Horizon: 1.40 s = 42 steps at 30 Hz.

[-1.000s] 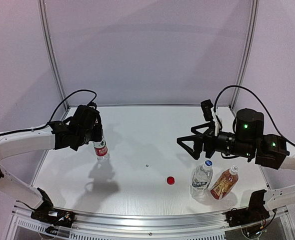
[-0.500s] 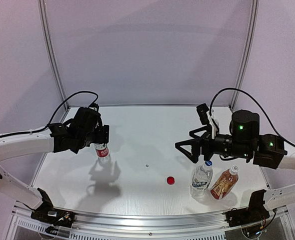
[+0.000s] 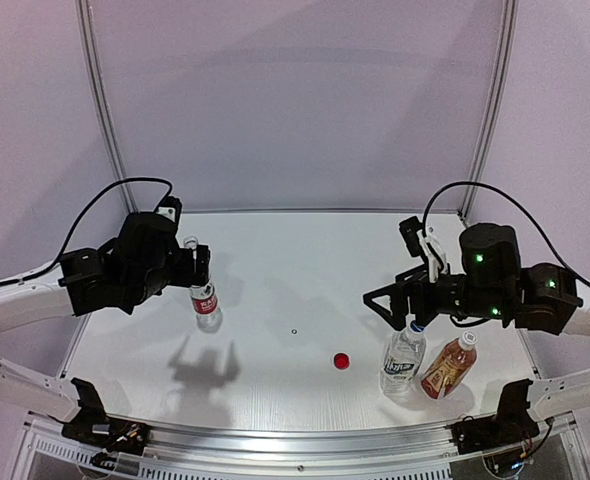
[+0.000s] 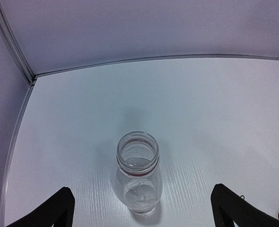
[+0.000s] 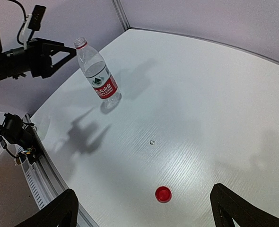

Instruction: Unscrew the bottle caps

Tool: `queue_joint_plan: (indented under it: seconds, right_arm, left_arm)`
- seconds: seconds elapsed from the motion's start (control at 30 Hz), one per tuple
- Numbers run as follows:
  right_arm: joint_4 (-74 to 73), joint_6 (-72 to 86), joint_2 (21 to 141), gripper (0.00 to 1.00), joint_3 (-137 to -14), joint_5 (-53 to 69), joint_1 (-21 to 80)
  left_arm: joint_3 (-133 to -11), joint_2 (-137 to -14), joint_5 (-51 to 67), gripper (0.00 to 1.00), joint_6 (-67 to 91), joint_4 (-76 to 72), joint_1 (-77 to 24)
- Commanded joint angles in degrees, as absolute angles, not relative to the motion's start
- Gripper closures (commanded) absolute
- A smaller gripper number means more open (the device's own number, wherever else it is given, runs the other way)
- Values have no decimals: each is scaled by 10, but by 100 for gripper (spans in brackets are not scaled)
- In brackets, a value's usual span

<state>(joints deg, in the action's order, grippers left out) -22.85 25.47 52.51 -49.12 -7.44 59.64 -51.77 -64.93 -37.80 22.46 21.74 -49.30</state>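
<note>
- Since amber bottle (image 3: 448, 368) (white cap (image 3: 468, 338)) and green-blue-label bottle (image 3: 402, 362) stand near right, capped, right arm is nearer.
- Red cap (image 3: 342, 360) lies loose on table (image 3: 275, 380), left of them.
- Right gripper (image 3: 385, 308), fingers apart and empty, hangs just left of blue-and-white cap (image 3: 416, 326). Bottle axis is upright.
- Farther left: red-label bottle (image 3: 205, 303) is uncapped, left gripper (image 3: 195, 262) spread wide beside it.
- Label print too small to read.

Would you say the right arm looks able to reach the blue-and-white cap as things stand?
Probably yes: the open right end effector hovers just beside the blue-and-white cap, with nothing visible between them.
</note>
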Motion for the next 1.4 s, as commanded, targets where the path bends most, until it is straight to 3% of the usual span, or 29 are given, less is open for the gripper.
queue_joint_plan:
  seconds: [0.0,0.17,0.4,0.93,1.2,1.37]
  right_arm:
    - [-310,295,498,1,-479,-93,605]
    - [-359,312,468,2,-458,-96,608]
    - [-384,314,466,15,-435,-80,612]
    - [-396,314,504,62,-451,-131,625]
    - [-337,269,520,65,-472,-104,626]
    - [-306,238,558,65,-519,-47,626]
  left_arm:
    - [-531,-622,-384,1,218,260,-506]
    - [-535,-600,-389,1,220,277,-524]
    - [-571,-584,-408,1,216,315,-571]
    - [-584,-597,-390,1,208,311,-581]
    - [-588,-594,-367,2,167,308,-611]
    - [-563,-578,-239,2,80,250,-663]
